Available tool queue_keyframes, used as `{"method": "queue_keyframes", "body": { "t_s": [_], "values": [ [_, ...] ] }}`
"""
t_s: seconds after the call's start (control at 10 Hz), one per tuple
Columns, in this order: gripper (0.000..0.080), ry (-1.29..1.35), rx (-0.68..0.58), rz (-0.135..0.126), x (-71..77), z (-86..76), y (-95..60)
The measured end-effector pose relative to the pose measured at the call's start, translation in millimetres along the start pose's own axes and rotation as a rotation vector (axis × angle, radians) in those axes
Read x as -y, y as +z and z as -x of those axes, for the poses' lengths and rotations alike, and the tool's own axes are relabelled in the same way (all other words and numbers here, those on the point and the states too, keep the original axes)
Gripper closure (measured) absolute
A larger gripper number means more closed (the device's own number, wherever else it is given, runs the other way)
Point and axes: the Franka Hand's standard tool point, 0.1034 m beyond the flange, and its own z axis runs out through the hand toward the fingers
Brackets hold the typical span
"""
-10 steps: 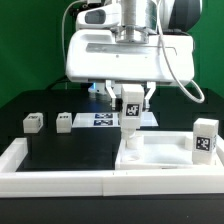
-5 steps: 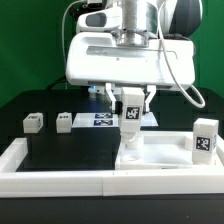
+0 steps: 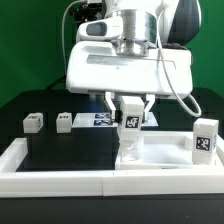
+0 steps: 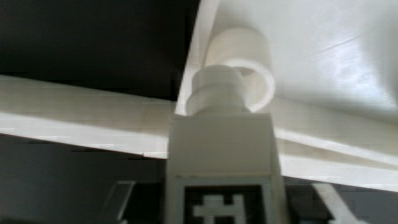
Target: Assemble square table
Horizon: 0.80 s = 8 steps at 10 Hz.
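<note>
White border wall (image 3: pixel 55 178) runs out of the ext. view at left and right, so its full length is not shown. Far-left leg (image 3: pixel 33 121) and second leg (image 3: pixel 65 120) sit apart on the black table (image 3: pixel 60 145), well clear of the slab; their tags are too small to read. Marker board (image 3: pixel 103 121) lies just right of the second leg, its right part hidden behind the gripper (image 3: pixel 130 108).

Gripper fingers stand partway closed, one each side of the held leg (image 3: pixel 130 120), clamped on its tagged upper block. Held leg is upright w/ its lower end at the left side of the square slab (image 3: pixel 165 158). That joint is white on white, so seating cannot be told.

In the wrist view the held leg (image 4: pixel 222 150) fills the centre w/ its tag cropped at the frame edge. Its round end is blurred against the slab (image 4: pixel 338 70), and the fingers are hard to make out.

The slab is cut off at the ext. view's right edge. Right leg (image 3: pixel 205 140) stands upright there; its base merges w/ the white around it. Arm housing (image 3: pixel 130 65) is cropped at top.

Changes vs. 0.5 s ago:
- Arm housing now looks lower.
- Held leg's tag sits lower.
- Finger spacing is the same.
- Loose legs, marker board and right leg have not moved.
</note>
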Motion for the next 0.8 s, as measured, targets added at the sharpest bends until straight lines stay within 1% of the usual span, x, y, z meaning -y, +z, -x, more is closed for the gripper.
{"method": "queue_keyframes", "body": {
  "t_s": [0.3, 0.6, 0.8],
  "values": [
    [0.0512, -0.003, 0.010, -0.002, 2.7, 4.5, 5.1],
    [0.0512, -0.012, -0.006, -0.004, 8.8, 1.2, 7.3],
    [0.0512, -0.010, -0.006, -0.003, 7.8, 1.5, 7.3]
  ]
}}
